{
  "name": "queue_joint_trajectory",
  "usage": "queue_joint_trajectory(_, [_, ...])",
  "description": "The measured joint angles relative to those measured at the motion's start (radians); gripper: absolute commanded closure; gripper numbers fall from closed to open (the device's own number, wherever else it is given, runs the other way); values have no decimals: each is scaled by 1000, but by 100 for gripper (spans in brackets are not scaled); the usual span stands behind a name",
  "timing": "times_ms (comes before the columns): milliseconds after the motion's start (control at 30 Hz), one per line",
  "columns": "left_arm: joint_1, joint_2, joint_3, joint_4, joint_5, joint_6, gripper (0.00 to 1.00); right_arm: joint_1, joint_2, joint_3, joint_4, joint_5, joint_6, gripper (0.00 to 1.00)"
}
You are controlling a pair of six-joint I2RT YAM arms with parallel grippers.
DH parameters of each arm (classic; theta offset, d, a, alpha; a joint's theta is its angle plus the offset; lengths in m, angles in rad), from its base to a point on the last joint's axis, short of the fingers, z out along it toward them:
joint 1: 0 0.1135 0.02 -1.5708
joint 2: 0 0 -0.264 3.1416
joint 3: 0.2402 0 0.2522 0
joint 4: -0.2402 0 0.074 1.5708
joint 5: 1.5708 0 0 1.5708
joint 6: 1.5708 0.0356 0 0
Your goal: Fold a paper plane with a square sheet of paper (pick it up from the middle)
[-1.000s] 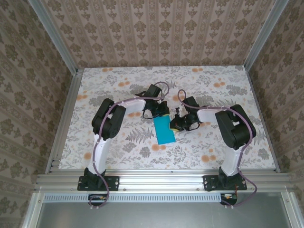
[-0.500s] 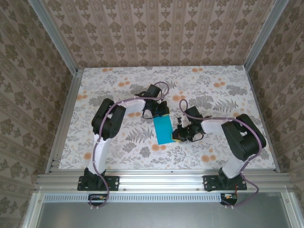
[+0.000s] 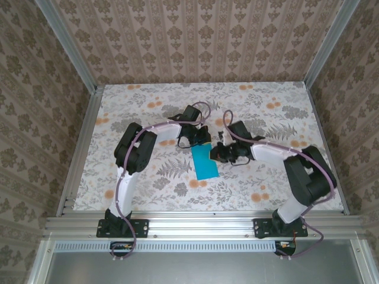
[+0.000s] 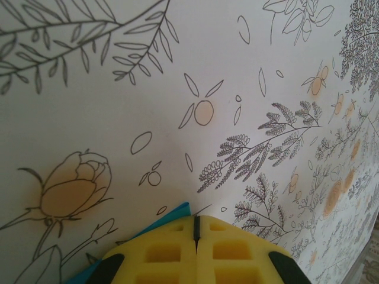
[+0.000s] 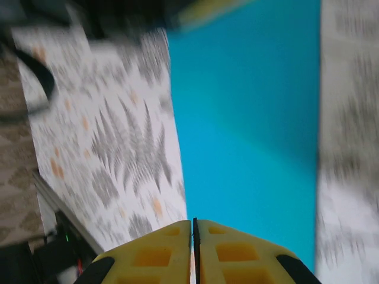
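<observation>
Paper (image 3: 205,163), folded into a teal strip, lies under the left gripper (image 4: 196,220), fingers together, while the right gripper (image 5: 194,226), also pinched together, has lifted off it.

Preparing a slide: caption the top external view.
Folded teal paper on the floral table, left gripper at its far end, right gripper by its right edge.

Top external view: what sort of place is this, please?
Probably a robot test cell, not a home: an aluminium frame, wallpaper-patterned wall panels, and two robot arms bolted at the edge of a floral table.
</observation>
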State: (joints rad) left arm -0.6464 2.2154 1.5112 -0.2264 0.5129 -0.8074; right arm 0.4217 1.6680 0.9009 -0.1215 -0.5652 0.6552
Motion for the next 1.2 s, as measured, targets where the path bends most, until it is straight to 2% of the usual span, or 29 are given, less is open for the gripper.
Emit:
queue_joint_trajectory(233, [0,0,0,0,1,0,99,-21,198,99,51,35,11,89])
queue_joint_trajectory(500, [0,0,0,0,0,0,99,-31,242,101,71,35,22,89])
queue_joint_trajectory(600, [0,0,0,-1,0,0,99,-34,222,58,106,25,20,88])
queue_joint_trajectory(767, [0,0,1,-3,0,3,99,-29,103,-92,92,5,-2,88])
queue_joint_trajectory(933, [0,5,16,-20,0,19,97,21,-29,-230,45,-8,-3,88])
queue_joint_trajectory(1100, [0,20,61,-74,-1,45,87,92,-59,-255,20,-11,14,88])
queue_joint_trajectory(1200, [1,31,105,-113,-13,69,68,114,-60,-251,23,-9,43,87])
